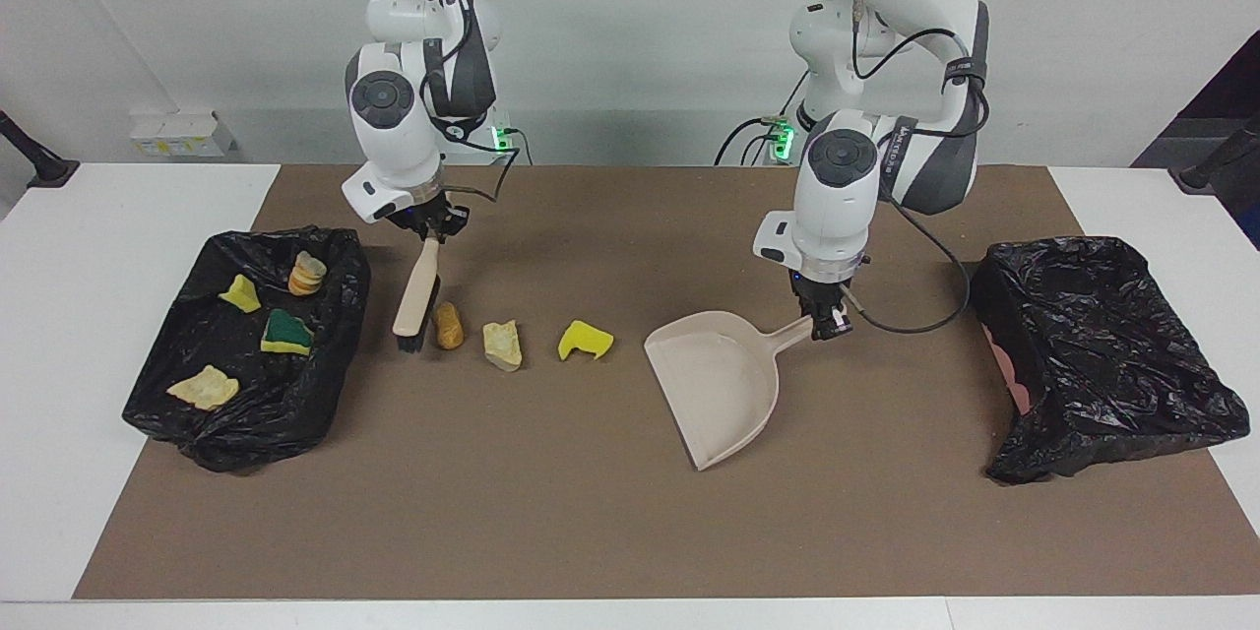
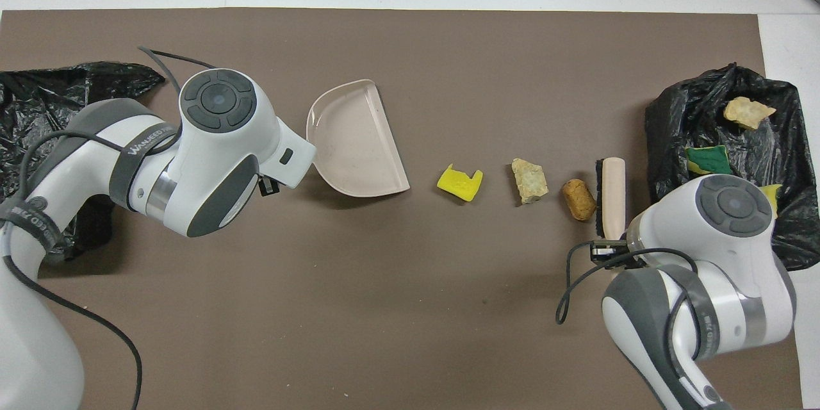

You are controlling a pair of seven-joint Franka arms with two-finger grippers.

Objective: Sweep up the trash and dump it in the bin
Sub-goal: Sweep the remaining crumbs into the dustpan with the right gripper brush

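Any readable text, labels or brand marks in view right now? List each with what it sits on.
"WANUEED..." in white lettering, tail end too small to read: on the dark strap around the left arm, overhead view.
Nothing readable on the dustpan, brush or black bin bags.
White boxes by the wall: any print is too small to read.

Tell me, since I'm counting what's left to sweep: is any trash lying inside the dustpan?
No. The dustpan is bare inside, and the three loose scraps lie on the mat between it and the brush.
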